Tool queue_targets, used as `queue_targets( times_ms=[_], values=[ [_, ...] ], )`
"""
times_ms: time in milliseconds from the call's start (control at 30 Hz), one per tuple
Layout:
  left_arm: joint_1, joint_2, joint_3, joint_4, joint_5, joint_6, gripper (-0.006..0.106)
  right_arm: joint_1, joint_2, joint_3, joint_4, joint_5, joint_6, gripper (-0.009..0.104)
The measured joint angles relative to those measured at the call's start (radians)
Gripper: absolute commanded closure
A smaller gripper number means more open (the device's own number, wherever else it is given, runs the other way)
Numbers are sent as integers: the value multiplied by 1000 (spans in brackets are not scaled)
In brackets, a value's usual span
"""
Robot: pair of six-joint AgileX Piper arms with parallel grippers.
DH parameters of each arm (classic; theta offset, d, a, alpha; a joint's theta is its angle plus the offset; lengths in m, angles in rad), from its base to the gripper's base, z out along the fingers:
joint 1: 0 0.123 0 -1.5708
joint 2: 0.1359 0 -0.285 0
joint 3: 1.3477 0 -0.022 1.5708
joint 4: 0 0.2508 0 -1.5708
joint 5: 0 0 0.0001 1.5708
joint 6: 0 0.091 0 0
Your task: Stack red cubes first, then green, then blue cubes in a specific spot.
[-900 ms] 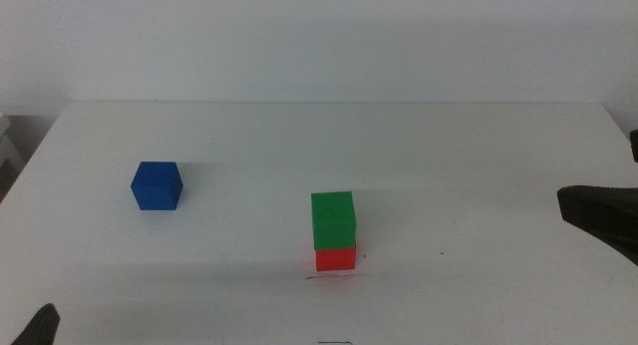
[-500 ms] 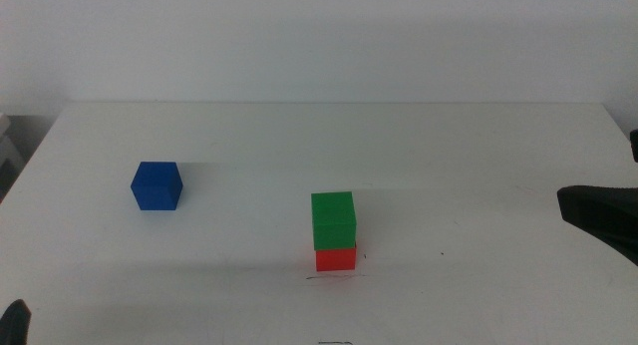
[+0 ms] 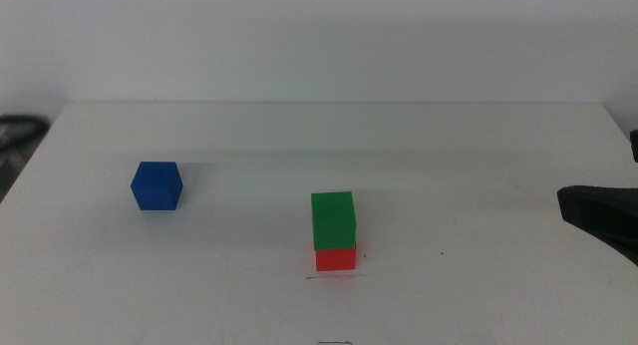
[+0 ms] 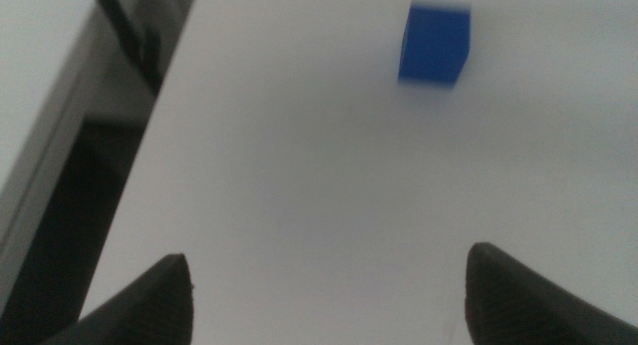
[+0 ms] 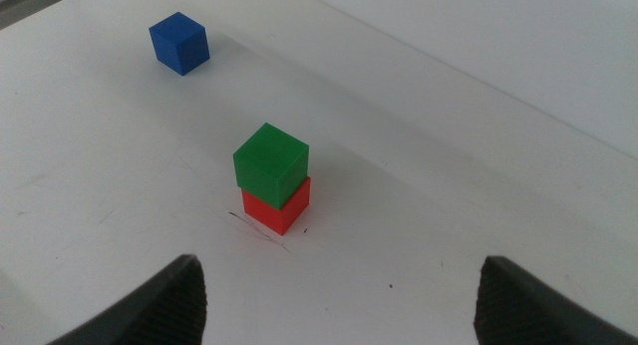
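The green cube sits on the red cube near the table's front middle, by a thin scribbled line and a tiny dot. The stack also shows in the right wrist view, green over red. The blue cube stands alone at the left, and shows in the left wrist view and right wrist view. My left gripper is open and empty, some way short of the blue cube, out of the middle view. My right gripper is open and empty at the right edge.
The white table's left edge runs close beside the left gripper, with a dark drop beyond it. A dark shape lies at the table's far left corner. A white wall stands behind the table.
The left gripper, seen at the middle view's bottom left corner, has slid out of that view. A dark shape has appeared at the far left edge. Cubes and right gripper have not moved.
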Motion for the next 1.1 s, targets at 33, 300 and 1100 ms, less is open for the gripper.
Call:
queue_targets(
  times_ms=[33, 300, 1100],
  values=[
    [0, 41, -37, 0, 48, 0, 7, 0, 0, 0, 0, 0, 0, 2],
    [0, 236, -158, -3, 157, 0, 7, 0, 0, 1, 0, 0, 0, 2],
    [-38, 832, -563, -197, 113, 55, 7, 0, 0, 1, 0, 0, 0, 2]
  ],
)
